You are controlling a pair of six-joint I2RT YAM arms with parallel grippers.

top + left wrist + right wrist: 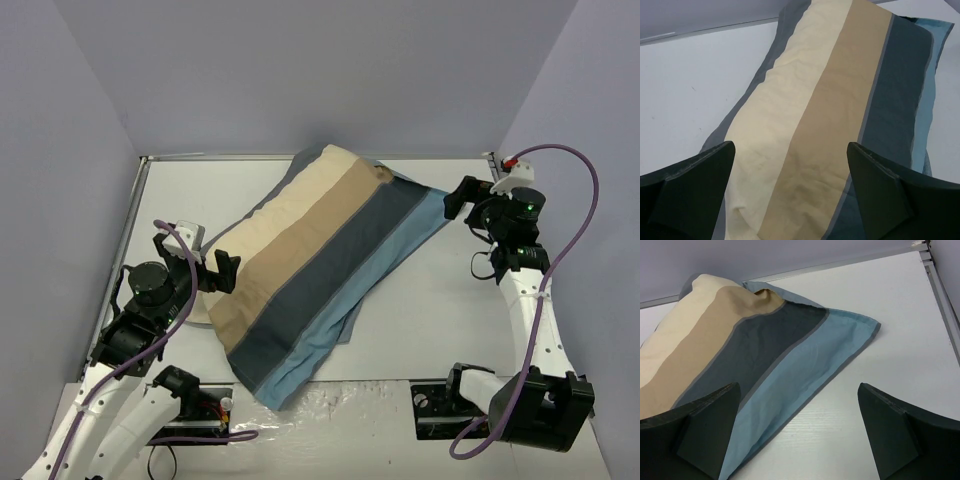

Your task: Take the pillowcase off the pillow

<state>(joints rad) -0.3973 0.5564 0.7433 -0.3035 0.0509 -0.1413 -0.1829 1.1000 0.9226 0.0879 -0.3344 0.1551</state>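
Left gripper point(218, 270): jaws wide, empty, at cream-stripe edge of pillowcase point(320, 255). Pillowcase stuffed, pillow hidden inside, lying diagonal mid-counter point(430, 330), near-left toward far-right corner. Right gripper point(462, 200): spread, empty, just beside flat blue corner. Step: likely pinch cloth only at that corner, no stuffing; left pins pillow end. No readable labels or writing.

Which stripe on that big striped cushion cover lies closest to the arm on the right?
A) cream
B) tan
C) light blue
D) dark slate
C: the pillowcase has its light blue stripe along the edge facing the right gripper. The cream stripe is on the opposite side.
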